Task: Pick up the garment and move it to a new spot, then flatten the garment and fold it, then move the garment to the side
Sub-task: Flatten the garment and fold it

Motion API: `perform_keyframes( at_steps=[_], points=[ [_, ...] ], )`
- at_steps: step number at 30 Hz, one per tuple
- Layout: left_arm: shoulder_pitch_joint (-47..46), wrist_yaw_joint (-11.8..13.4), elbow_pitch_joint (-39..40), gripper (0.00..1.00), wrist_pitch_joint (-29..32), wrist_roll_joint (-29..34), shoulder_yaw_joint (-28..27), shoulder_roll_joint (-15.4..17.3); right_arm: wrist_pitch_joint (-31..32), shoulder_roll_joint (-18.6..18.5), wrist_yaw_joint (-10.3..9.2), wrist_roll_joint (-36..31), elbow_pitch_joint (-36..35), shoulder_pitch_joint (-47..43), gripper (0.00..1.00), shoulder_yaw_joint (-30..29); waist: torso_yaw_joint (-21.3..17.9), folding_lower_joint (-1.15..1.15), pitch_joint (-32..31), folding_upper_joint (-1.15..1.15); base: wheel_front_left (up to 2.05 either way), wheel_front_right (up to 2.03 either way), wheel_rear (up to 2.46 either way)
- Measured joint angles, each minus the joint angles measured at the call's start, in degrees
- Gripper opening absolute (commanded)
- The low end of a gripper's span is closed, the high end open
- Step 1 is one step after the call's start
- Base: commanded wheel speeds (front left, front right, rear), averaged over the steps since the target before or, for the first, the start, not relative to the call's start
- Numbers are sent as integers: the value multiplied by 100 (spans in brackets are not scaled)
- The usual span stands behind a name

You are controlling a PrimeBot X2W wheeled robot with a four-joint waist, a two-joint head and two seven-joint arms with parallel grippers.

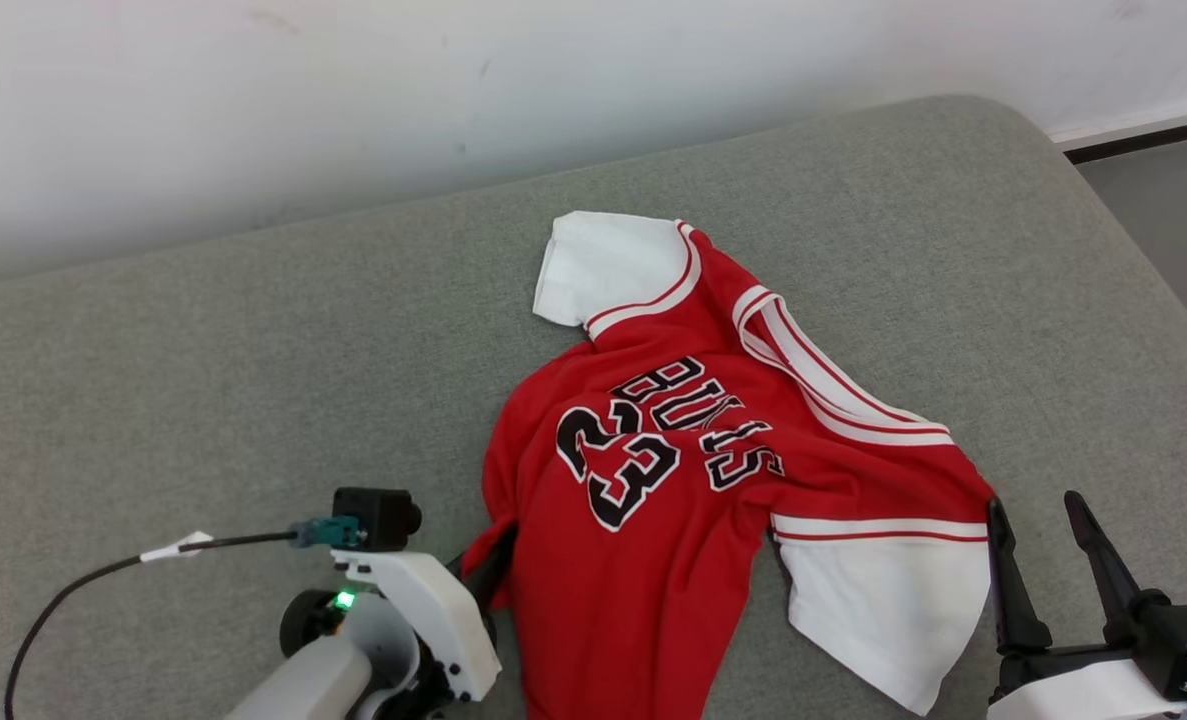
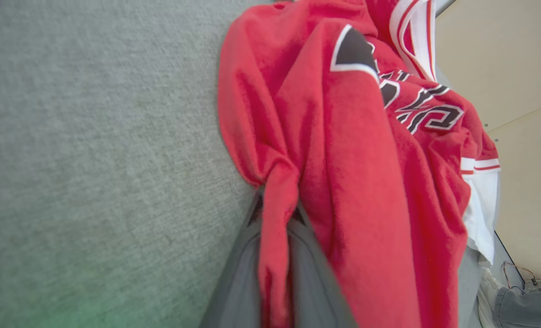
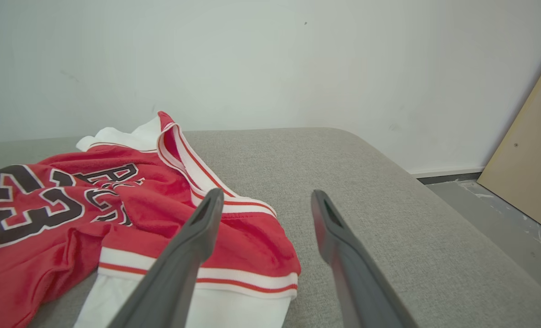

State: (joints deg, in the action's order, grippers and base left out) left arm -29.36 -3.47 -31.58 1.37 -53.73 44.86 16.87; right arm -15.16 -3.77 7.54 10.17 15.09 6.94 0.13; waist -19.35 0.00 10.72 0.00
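One garment (image 1: 653, 520), a red fleece jersey with white sleeves, lay rumpled on the grey woven cushion (image 1: 203, 380). Your left gripper (image 2: 277, 209) pinched its near-left edge. Your right gripper (image 1: 1035, 505) stood parted, just right of the near sleeve. A black cable (image 1: 73, 585) trailed left, and a pale wall (image 1: 253, 100) rose beyond.

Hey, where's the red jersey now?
In the head view, the red jersey lies crumpled on the grey cushion, left gripper pinching its left edge, open right gripper beside its white sleeve.
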Motion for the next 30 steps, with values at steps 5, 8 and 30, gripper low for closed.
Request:
perform_keyframes(
  at_steps=[5, 8, 30],
  points=[
    [-319, 229, -134, 0, -254, 80, -249, 153, 1, 14, 1, 0, 0, 23, 100, 30, 34, 0, 83, 0, 0, 0, 0],
    [-702, 354, -357, 0, -299, 223, -396, 390, 0, 23, 0, 0, 3, 59, 100, 87, 42, 0, 146, 0, 0, 0, 0],
    [-2775, 755, -2201, 100, -826, 1306, -263, 950, 1, 78, 0, -52, 34, 380, 100, 244, -97, 1, 630, 0, 0, 0, 0]
  ],
)
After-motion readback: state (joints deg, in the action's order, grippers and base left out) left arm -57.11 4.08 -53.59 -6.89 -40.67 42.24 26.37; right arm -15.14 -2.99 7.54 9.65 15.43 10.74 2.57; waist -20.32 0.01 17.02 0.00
